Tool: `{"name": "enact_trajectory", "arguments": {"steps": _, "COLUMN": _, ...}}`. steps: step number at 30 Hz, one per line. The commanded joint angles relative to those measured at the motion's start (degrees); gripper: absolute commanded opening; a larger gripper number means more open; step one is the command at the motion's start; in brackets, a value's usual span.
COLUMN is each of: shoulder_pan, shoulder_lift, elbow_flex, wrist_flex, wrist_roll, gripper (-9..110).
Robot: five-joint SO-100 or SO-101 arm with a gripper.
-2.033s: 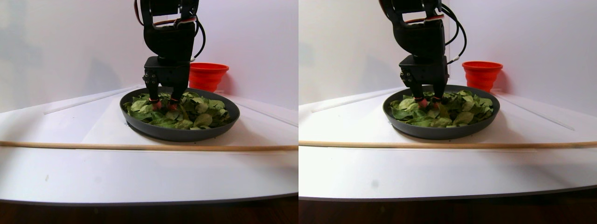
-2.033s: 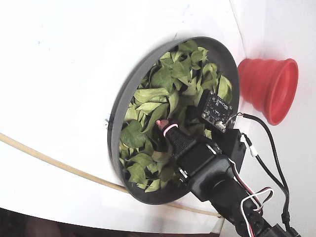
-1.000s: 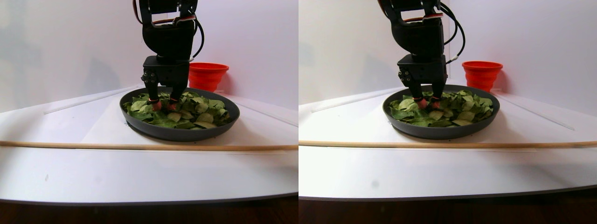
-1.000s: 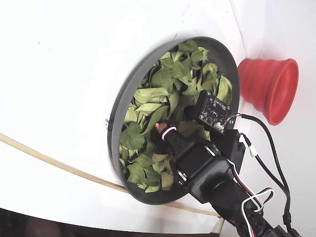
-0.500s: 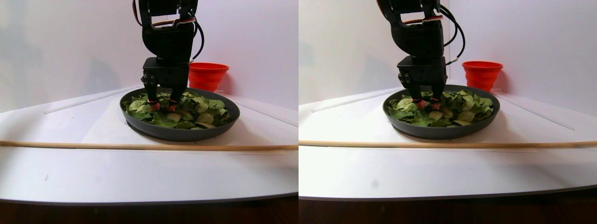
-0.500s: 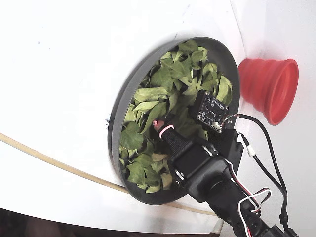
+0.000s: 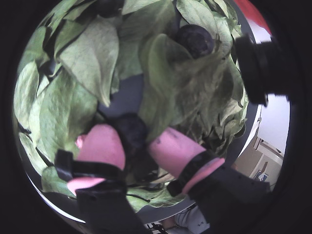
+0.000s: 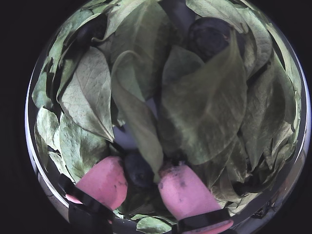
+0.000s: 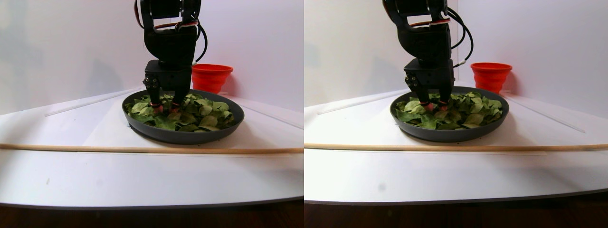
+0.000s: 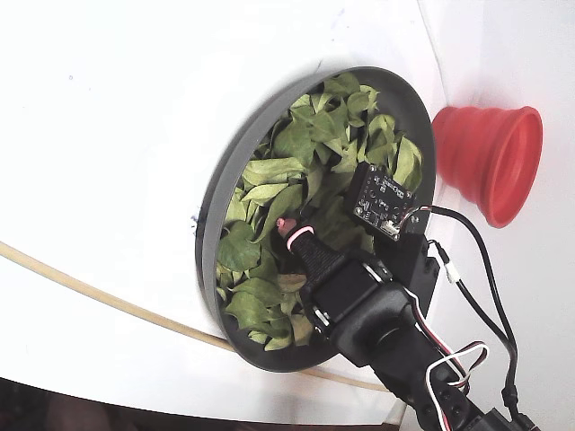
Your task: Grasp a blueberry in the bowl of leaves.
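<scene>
White worktop [image 10: 117, 135], bowl [image 10: 208, 235] heaped with leaves [image 10: 310, 148]. Tool [image 7: 135, 146] down among leaves, pink fingertips [image 8: 101, 179] narrowly parted, touching blueberry [image 7: 129, 129] on both sides.

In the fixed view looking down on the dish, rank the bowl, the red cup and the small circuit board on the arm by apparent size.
1. bowl
2. red cup
3. circuit board, though it sits nearer the camera, so its true size may be smaller still.

Both wrist views dim, fisheye-round with black vignette, edges warped, near leaves [image 8: 204, 112] soft, fixed view bright, white tabletop [image 10: 135, 108] blown out, stereo pair evenly lit, faint wall shadows
</scene>
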Motion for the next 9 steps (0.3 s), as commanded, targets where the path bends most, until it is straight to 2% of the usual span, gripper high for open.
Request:
{"name": "enact_trajectory", "arguments": {"steps": 1, "shoulder_pan": -0.1, "shoulder_lift": 2.4, "elbow_flex": 0.4, "wrist_flex": -0.4, "wrist_roll": -0.5, "gripper": 10}}
{"name": "enact_trajectory", "arguments": {"steps": 9, "shoulder_pan": 0.0, "shoulder_lift": 6.0, "elbow_flex": 0.6, "wrist_flex": 0.8, "wrist_roll": -1.4, "gripper": 9}}
